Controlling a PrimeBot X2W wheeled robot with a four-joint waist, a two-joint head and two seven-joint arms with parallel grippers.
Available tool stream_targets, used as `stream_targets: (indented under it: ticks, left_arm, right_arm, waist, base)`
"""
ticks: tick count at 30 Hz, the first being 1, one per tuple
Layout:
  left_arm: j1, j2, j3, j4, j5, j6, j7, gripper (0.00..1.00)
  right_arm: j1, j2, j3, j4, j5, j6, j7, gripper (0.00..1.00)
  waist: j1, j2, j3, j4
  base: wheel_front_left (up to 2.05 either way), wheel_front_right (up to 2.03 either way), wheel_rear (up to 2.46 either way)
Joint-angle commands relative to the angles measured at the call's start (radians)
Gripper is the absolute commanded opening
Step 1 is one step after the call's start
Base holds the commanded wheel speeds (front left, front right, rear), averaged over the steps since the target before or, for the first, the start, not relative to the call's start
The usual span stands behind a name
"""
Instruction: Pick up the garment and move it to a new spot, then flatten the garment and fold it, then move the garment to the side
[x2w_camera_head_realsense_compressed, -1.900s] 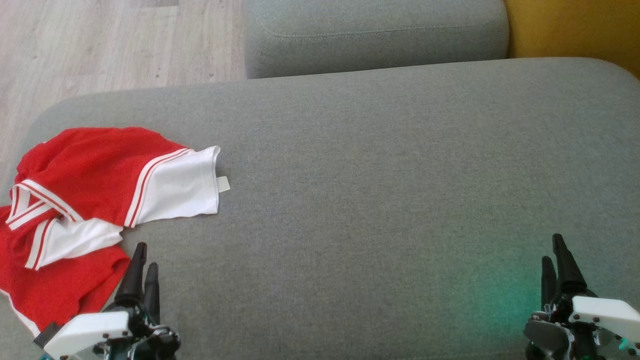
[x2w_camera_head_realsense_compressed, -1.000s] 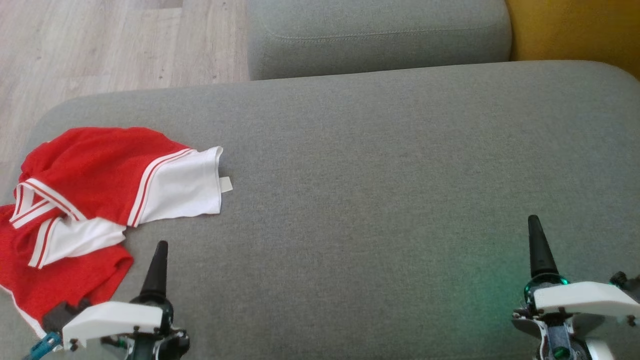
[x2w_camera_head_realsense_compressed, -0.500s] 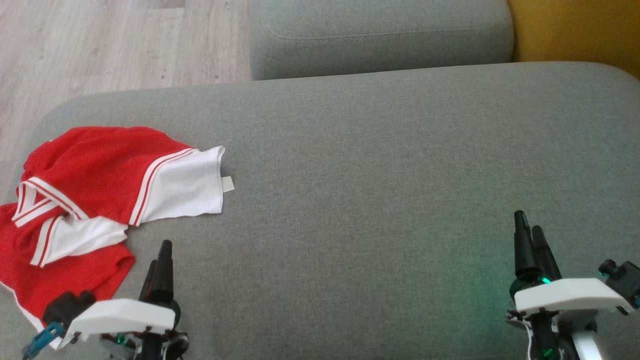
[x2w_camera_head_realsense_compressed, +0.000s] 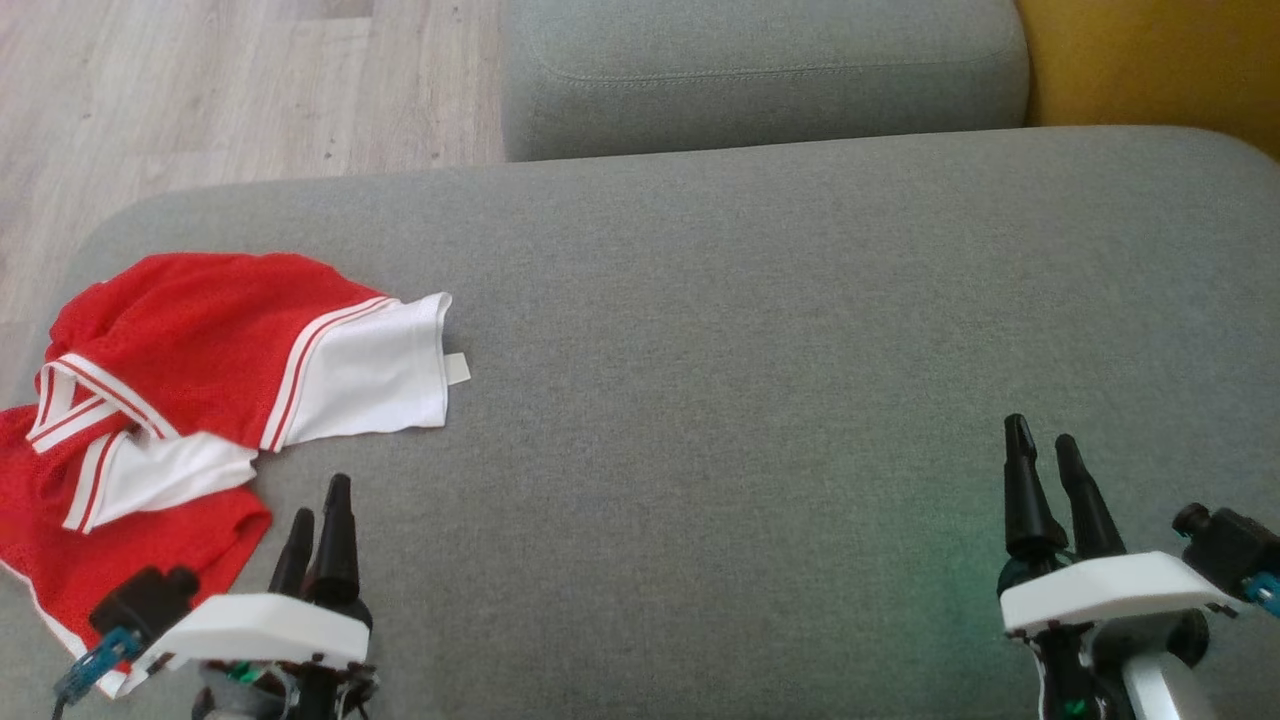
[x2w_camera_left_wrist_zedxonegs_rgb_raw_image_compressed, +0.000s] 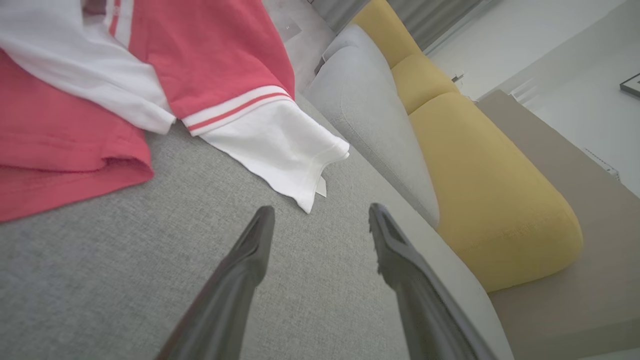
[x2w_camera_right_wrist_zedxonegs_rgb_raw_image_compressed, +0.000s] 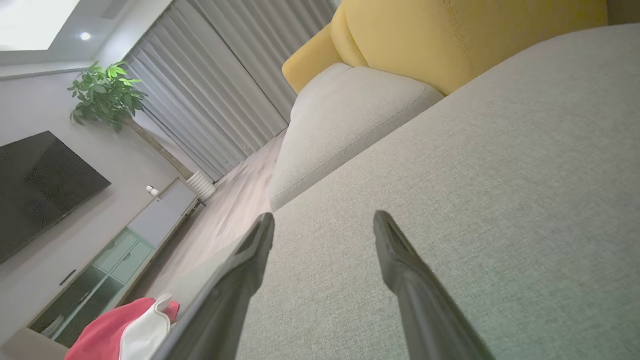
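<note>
A red and white garment lies crumpled at the left end of the grey sofa seat. One white sleeve with red stripes reaches right. In the left wrist view the garment spreads across the upper left, its white sleeve end just beyond the fingertips. My left gripper hovers open near the garment's lower red hem, empty. Open and empty too, my right gripper hangs over bare cushion at the lower right. The right wrist view catches a bit of the garment far off at the bottom left.
A second grey cushion lies beyond the seat, with a yellow cushion at the top right. Wooden floor shows past the seat's left and far edges. A TV, a plant and curtains stand in the room.
Both grippers have turned at the wrist, so both fingers of each now show apart. The right gripper has drifted left and up. The garment lies as before.
</note>
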Motion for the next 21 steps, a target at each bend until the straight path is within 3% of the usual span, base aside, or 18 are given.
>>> stream_targets:
  ticks: [1, 21]
  left_arm:
    - [-0.048, 0.011, 0.014, -0.041, 0.035, 0.004, -0.014, 1.00]
    - [-0.047, 0.010, -0.003, -0.035, 0.305, 0.000, -0.072, 1.00]
  right_arm:
    - [-0.049, -0.019, 0.019, -0.045, -0.039, 0.004, -0.015, 1.00]
    - [-0.044, -0.017, 0.030, -0.054, -0.313, 0.006, -0.074, 1.00]
  waist:
    - [0.0000, 0.0000, 0.000, 0.000]
    - [0.0000, 0.0000, -0.004, 0.005]
  base:
    - [0.00, 0.00, 0.00]
    - [0.00, 0.00, 0.00]
